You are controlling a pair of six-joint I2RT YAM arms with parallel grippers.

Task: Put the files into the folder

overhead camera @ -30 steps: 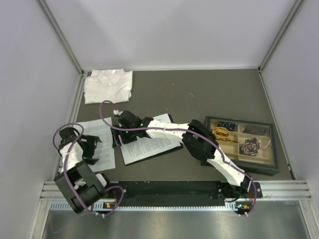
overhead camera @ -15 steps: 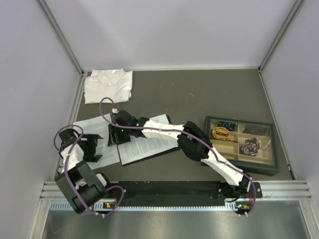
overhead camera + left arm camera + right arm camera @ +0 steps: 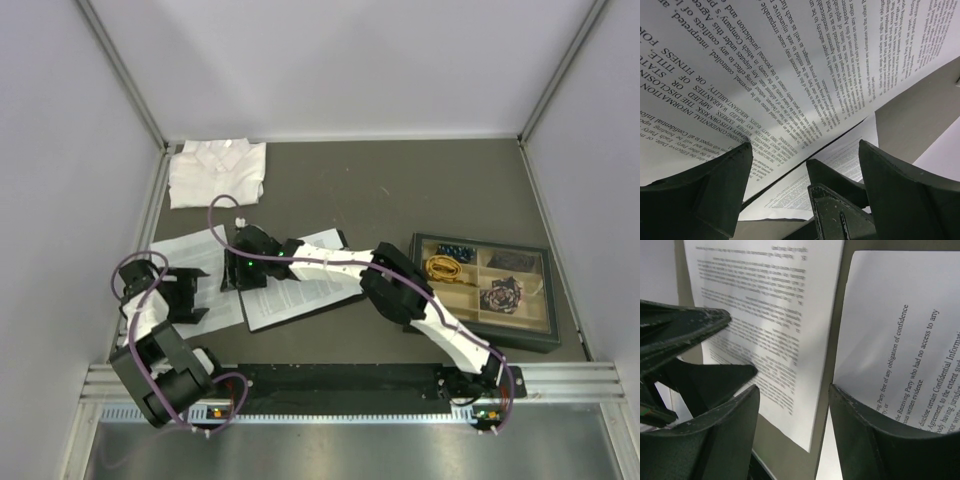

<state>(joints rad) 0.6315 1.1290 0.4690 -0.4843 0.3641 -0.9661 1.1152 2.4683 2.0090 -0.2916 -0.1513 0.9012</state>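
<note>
Two files show, both white sheets of dense black print. One sheet (image 3: 185,262) lies at the left, the other (image 3: 300,285) rests on the black folder (image 3: 338,303), of which only a thin edge shows. My left gripper (image 3: 195,297) stands open low over the left sheet (image 3: 765,65), whose edge looks raised above the second sheet (image 3: 840,155). My right gripper (image 3: 232,272) reaches across between the two sheets, jaws apart and nothing clamped. In the right wrist view it (image 3: 795,387) straddles the gap between the left sheet (image 3: 765,315) and the right sheet (image 3: 895,330).
A folded white shirt (image 3: 217,172) lies at the back left. A dark-framed compartment tray (image 3: 482,241) of small items stands at the right. The two grippers sit close together; the right gripper's finger (image 3: 840,190) shows between my left fingers.
The right gripper's jaws have narrowed. The left sheet has shifted and turned a little towards the folder. The left arm barely moved.
</note>
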